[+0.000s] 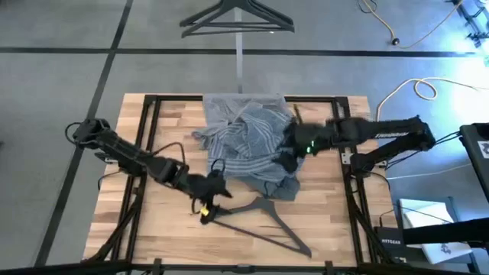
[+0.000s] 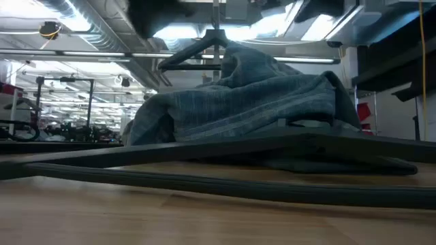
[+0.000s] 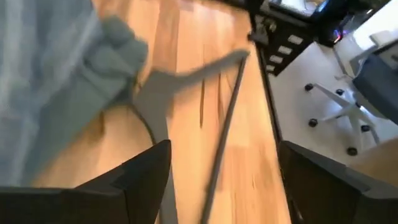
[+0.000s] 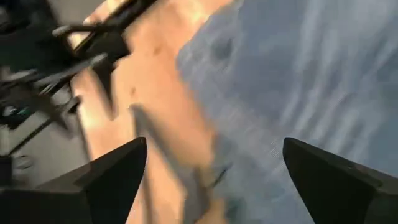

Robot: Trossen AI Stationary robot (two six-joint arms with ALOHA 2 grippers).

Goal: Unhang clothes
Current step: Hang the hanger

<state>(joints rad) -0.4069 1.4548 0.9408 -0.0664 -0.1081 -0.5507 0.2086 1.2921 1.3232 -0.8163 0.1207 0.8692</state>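
From above, the striped shirt [image 1: 250, 145] lies crumpled at the table's [image 1: 153, 229] middle and far side over a grey shirt [image 1: 229, 105], with a dark hanger [image 1: 263, 221] bare on the wood nearer; the left gripper [image 1: 208, 200] hovers at the hanger's left end and the right gripper [image 1: 289, 153] is over the pile's right edge. The low view adds a second hanger [image 2: 197, 51] rising behind the heap. The left wrist view shows its fingers [image 3: 134, 183] spread wide and empty above the hanger, and the right wrist view shows its fingers [image 4: 109, 177] wide apart, holding nothing, over the shirt.
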